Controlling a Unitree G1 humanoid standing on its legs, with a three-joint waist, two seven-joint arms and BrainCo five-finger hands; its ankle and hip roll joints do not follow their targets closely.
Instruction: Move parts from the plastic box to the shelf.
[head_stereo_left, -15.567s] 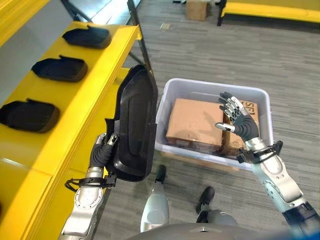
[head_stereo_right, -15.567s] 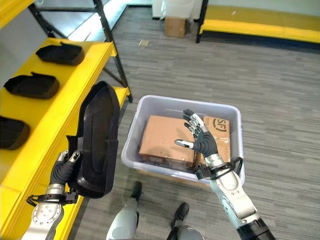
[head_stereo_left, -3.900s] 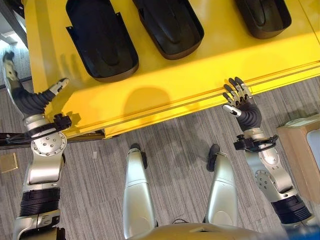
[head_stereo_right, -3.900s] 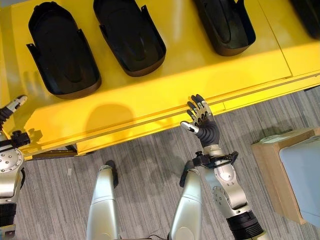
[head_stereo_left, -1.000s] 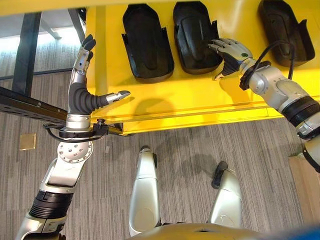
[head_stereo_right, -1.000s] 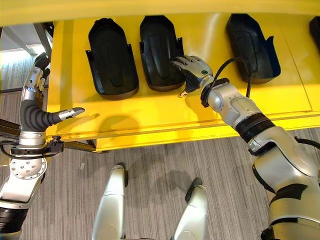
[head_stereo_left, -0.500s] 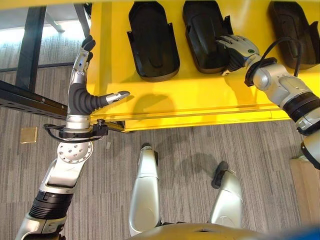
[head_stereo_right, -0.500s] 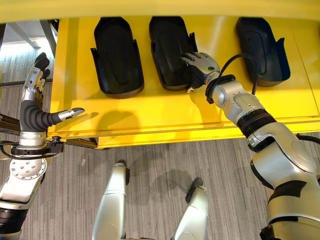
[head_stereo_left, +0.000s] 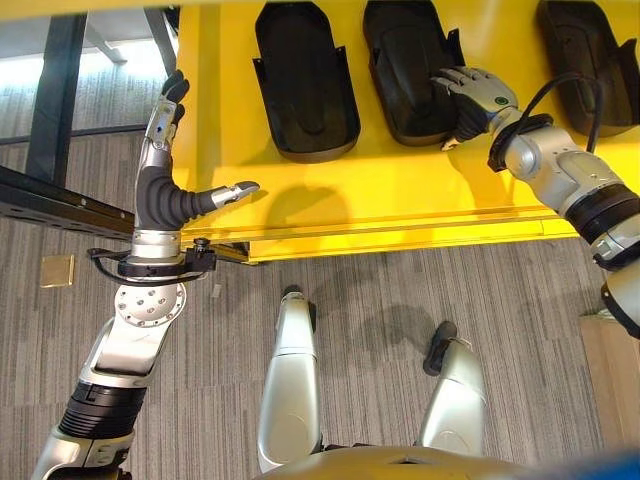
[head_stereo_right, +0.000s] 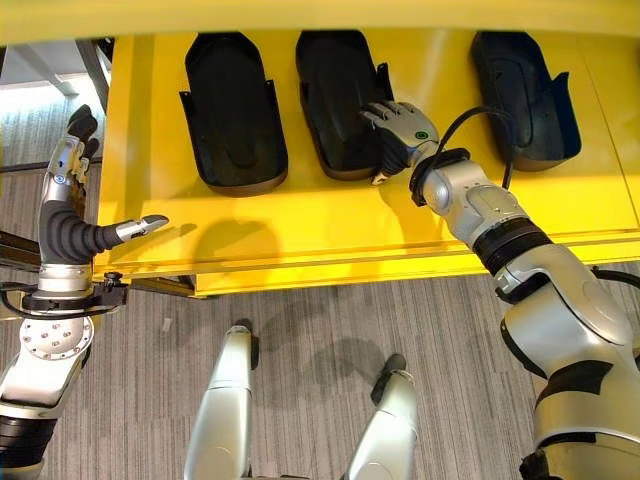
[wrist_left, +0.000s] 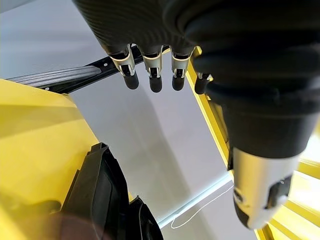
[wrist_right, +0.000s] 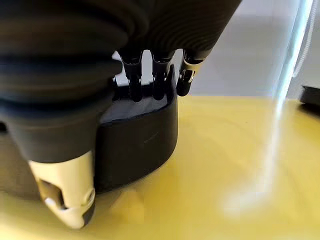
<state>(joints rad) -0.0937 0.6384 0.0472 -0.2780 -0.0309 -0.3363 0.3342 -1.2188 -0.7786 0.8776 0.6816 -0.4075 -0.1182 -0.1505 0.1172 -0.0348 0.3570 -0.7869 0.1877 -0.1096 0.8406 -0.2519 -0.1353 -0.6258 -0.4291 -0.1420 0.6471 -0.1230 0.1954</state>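
Observation:
Three black moulded parts lie side by side on the yellow shelf (head_stereo_left: 380, 195): a left part (head_stereo_left: 305, 85), a middle part (head_stereo_left: 405, 60) and a right part (head_stereo_left: 580, 55). My right hand (head_stereo_left: 472, 95) rests on the near end of the middle part (wrist_right: 142, 135), open, with straight fingers laid over its rim and the thumb beside it. My left hand (head_stereo_left: 165, 185) is raised at the shelf's left end, open and holding nothing, thumb pointing over the shelf edge. In the left wrist view a black part (wrist_left: 100, 200) shows past its straight fingers (wrist_left: 155, 75).
A dark metal shelf frame (head_stereo_left: 60, 200) runs across the grey floor on the left. A small tan square (head_stereo_left: 57, 270) lies on the floor beside it. A cardboard corner (head_stereo_left: 612, 360) shows at the right edge.
Over the last second my right hand has stayed on the middle part's near end, shifting only slightly. The left hand has opened and let go of the black part it held.

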